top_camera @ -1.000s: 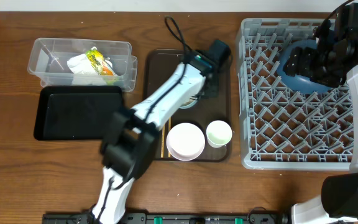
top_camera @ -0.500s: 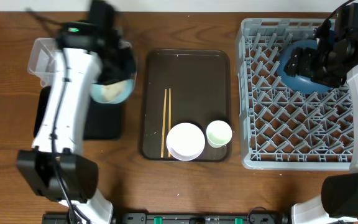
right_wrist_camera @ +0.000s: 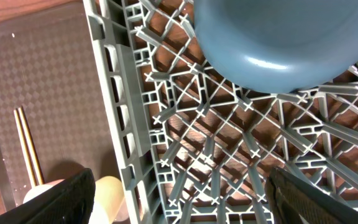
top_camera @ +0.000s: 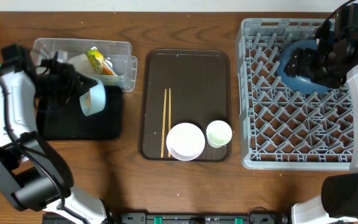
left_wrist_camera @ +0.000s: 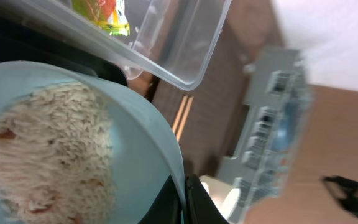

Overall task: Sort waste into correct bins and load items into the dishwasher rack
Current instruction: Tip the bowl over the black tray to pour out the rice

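My left gripper (top_camera: 79, 87) is shut on the rim of the light blue bowl (top_camera: 94, 99) and holds it tilted on edge over the black tray (top_camera: 61, 124). In the left wrist view the bowl (left_wrist_camera: 135, 143) holds white rice scraps (left_wrist_camera: 48, 143), with my fingers (left_wrist_camera: 184, 199) pinching its rim. The clear tub (top_camera: 45, 53) holds the napkin (top_camera: 82, 62) and the yellow-green wrapper (top_camera: 97, 60). My right gripper (top_camera: 319, 62) is open over the grey rack (top_camera: 253, 124), beside the dark blue plate (top_camera: 291, 78), which also shows in the right wrist view (right_wrist_camera: 278, 37).
The dark brown tray (top_camera: 188, 68) carries the chopsticks (top_camera: 165, 121), the white bowl (top_camera: 186, 141) and the pale green cup (top_camera: 219, 133). The rack's left wall (right_wrist_camera: 120, 124) lies between the tray and my right gripper.
My left arm has carried the light blue bowl from the brown tray leftward to over the black tray and tipped it on edge. The right arm has not moved.
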